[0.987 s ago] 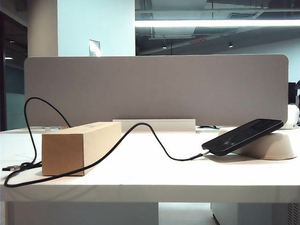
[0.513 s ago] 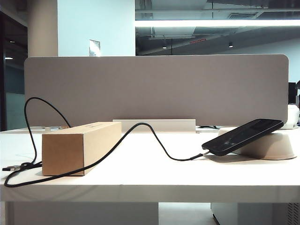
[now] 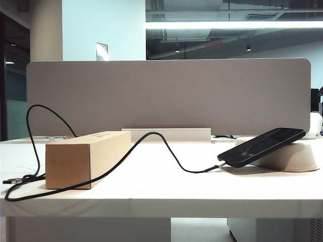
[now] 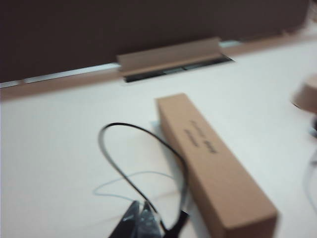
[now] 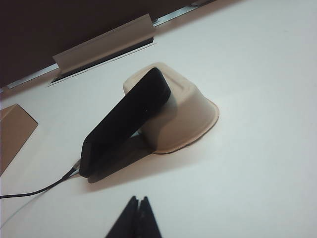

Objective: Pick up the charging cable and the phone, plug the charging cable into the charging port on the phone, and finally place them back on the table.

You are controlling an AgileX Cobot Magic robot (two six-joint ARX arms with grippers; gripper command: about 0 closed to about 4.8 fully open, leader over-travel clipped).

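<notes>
The black phone (image 3: 262,146) leans tilted on an upturned off-white bowl (image 3: 295,159) at the right of the white table (image 3: 161,189). The black charging cable (image 3: 151,132) runs from the left table edge, past a cardboard box (image 3: 83,159), to the phone's low end. Its silvery plug (image 5: 75,171) meets that short edge; the charging port itself does not show. Neither gripper appears in the exterior view. My left gripper (image 4: 141,210) is shut and empty, with the cable's loop (image 4: 148,133) passing close by its tips. My right gripper (image 5: 139,199) is shut and empty, a short way from the phone (image 5: 124,121).
A grey partition (image 3: 166,96) runs along the back of the table, with a raised cable flap (image 3: 166,134) at its foot. The long box (image 4: 213,163) lies lengthwise beside the cable loop. The bowl (image 5: 188,114) stands mouth down.
</notes>
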